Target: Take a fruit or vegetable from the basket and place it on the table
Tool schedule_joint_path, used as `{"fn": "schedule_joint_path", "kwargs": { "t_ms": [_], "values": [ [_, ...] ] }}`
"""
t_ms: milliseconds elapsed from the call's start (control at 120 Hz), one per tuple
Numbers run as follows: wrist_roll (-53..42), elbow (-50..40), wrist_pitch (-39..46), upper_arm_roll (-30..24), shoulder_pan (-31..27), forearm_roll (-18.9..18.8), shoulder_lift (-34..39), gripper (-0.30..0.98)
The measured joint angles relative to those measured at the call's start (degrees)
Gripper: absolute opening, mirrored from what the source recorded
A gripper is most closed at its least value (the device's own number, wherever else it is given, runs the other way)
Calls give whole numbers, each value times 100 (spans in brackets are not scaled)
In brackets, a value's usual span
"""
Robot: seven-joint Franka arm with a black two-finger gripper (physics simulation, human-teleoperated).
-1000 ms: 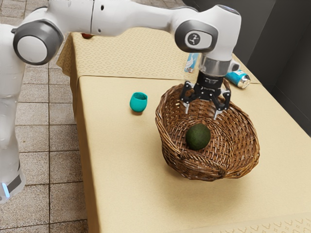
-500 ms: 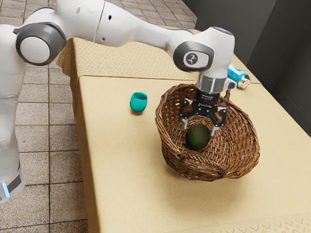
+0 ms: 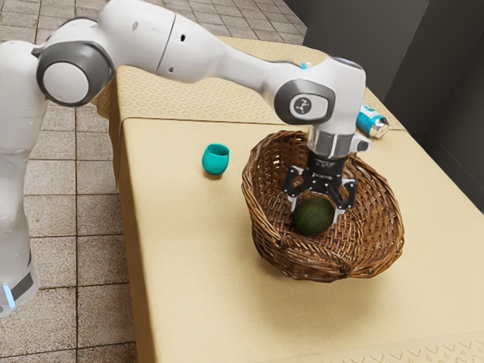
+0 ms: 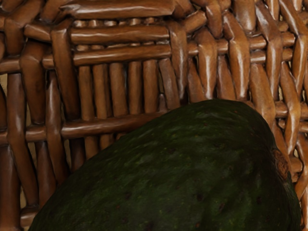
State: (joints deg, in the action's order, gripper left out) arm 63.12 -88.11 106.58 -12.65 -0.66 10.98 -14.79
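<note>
My gripper [image 3: 316,211] is low inside the wicker basket [image 3: 378,234], pointing down, its fingers spread and open. The dark green avocado [image 3: 311,219] lies at the basket's bottom between the two fingertips, partly in front of them; contact on both sides cannot be made out. From the wrist view, the avocado [image 4: 183,168] is large and close under my hand, its brown stem spot showing, with the basket's woven wall [image 4: 120,91] beyond it.
On the cream-covered table [image 3: 189,249], a teal cup [image 3: 215,159] stands apart from the basket towards the exterior view's left. A blue can [image 3: 372,121] lies behind the basket. The basket's rim surrounds my hand.
My hand has come down into the basket and around the avocado, its fingers still apart. The avocado has shifted slightly to the exterior view's right and turned a little.
</note>
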Motion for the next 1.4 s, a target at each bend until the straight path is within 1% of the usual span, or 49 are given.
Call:
{"fn": "schedule_joint_path", "kwargs": {
  "t_ms": [258, 308, 392, 458, 475, 542, 600, 658, 750, 792, 842, 900, 950, 1017, 1100, 1125, 1167, 1233, 1292, 1400],
  "values": [
    [-107, -6, 98, -1, -2, 89, -202, 69],
    [-122, -4, 109, -5, -19, 117, -229, 67],
    [-129, 3, 119, -4, -18, 118, -218, 57],
    [-115, 4, 124, 0, -12, 107, -198, 42],
    [-109, 4, 124, 0, -11, 102, -188, 40],
    [-83, 6, 112, 0, -6, 75, -114, 17],
    [-53, 15, 86, 1, 3, 38, 22, 4],
    [-11, 53, 54, -6, 32, -29, 214, -2],
    [79, 355, 3, -20, 226, -183, 363, -7],
    [132, 707, -8, -27, 417, -297, 291, -5],
    [193, 1144, 46, -34, 704, -421, 133, -5],
    [283, 1601, 238, -51, 1104, -637, -92, -5],
    [367, 2040, 488, -59, 1503, -838, -423, -6],
    [508, 2371, 850, -62, 2016, -1040, -763, -8],
    [713, 2610, 1246, -69, 2508, -1183, -1093, -9],
    [775, 2631, 1353, -70, 2589, -1210, -1138, -9],
    [873, 2626, 1507, -62, 2672, -1229, -1153, -3],
    [1010, 2569, 1700, -31, 2703, -1235, -1131, 2],
    [1118, 2458, 1833, -18, 2693, -1215, -1135, 12],
    [1302, 2235, 2020, 48, 2716, -992, -1115, 26]
  ]
}}
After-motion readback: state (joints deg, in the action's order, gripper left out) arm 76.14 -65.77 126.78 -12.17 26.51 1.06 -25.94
